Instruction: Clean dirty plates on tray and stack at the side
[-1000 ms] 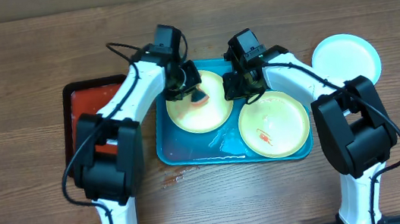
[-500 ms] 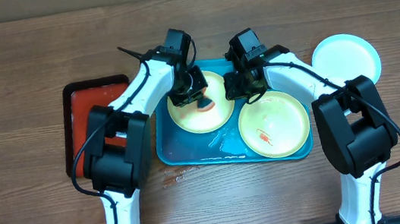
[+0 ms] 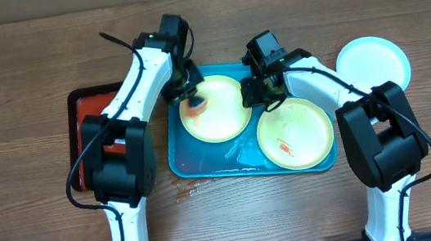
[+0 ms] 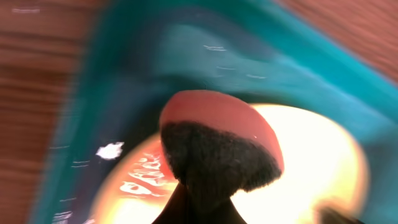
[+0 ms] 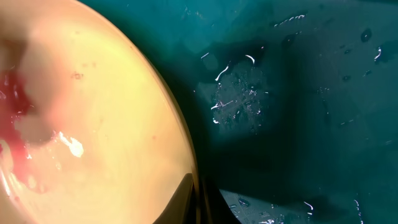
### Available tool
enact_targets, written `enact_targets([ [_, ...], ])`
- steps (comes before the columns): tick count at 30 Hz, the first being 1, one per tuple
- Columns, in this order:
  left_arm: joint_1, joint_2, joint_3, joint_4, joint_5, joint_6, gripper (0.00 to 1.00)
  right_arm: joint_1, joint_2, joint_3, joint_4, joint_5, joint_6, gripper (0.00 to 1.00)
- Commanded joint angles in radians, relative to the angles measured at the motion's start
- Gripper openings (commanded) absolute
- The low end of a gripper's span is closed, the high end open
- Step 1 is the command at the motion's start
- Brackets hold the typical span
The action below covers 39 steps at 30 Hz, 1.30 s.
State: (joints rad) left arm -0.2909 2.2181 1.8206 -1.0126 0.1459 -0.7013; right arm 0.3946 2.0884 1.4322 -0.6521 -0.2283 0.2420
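Two yellow-green plates lie on the turquoise tray (image 3: 204,159): the left plate (image 3: 219,116) and the right plate (image 3: 303,130), which has a red smear. A light blue plate (image 3: 373,62) lies on the table at the right. My left gripper (image 3: 193,100) is shut on a red and black sponge (image 4: 217,146) at the left plate's upper left edge, where red smears show (image 4: 140,174). My right gripper (image 3: 255,97) is shut on the left plate's right rim (image 5: 186,162), one finger each side.
A red tray with a black rim (image 3: 84,120) lies left of the turquoise tray. Water drops and a wet patch (image 3: 240,154) lie on the turquoise tray's floor between the plates. A small red stain (image 3: 185,192) marks the table at the tray's front left.
My left gripper with the sponge has moved from the middle of the left plate up and left to its edge. The right arm has not moved.
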Motion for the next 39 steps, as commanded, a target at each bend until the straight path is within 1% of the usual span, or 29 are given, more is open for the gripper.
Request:
enact_targets([
  [1, -0.049, 0.021, 0.016, 0.020, 0.177, 0.040, 0.04, -0.001, 0.005, -0.006, 0.001, 0.006, 0.002, 0.04],
  [7, -0.133, 0.080, 0.011, 0.046, 0.139, 0.047, 0.04, -0.001, 0.005, -0.005, 0.001, 0.006, 0.002, 0.04],
  [10, -0.148, 0.111, 0.011, 0.024, 0.099, 0.082, 0.04, -0.001, 0.005, -0.005, 0.000, 0.006, 0.002, 0.04],
  [15, -0.127, 0.106, 0.018, -0.063, -0.029, 0.081, 0.04, -0.001, 0.005, -0.006, 0.001, 0.006, 0.002, 0.04],
  [22, -0.064, 0.106, 0.051, -0.192, -0.297, 0.080, 0.04, -0.001, 0.005, -0.006, 0.000, 0.006, 0.002, 0.04],
  [25, -0.047, 0.105, 0.061, -0.228, -0.376, 0.073, 0.04, -0.001, 0.005, -0.006, 0.001, 0.006, 0.002, 0.04],
  [27, -0.038, 0.102, 0.074, -0.243, -0.393, 0.072, 0.04, -0.001, 0.005, -0.006, 0.002, 0.006, 0.002, 0.04],
  [32, -0.021, 0.061, 0.147, -0.274, -0.376, 0.049, 0.04, -0.001, 0.005, -0.004, 0.013, 0.005, 0.002, 0.04],
  [36, -0.001, -0.021, 0.195, -0.285, -0.304, 0.050, 0.04, -0.001, 0.000, 0.021, -0.013, 0.006, -0.012, 0.04],
  [39, 0.027, -0.101, 0.198, -0.290, -0.261, 0.051, 0.04, 0.000, -0.023, 0.050, -0.045, 0.012, -0.042, 0.04],
])
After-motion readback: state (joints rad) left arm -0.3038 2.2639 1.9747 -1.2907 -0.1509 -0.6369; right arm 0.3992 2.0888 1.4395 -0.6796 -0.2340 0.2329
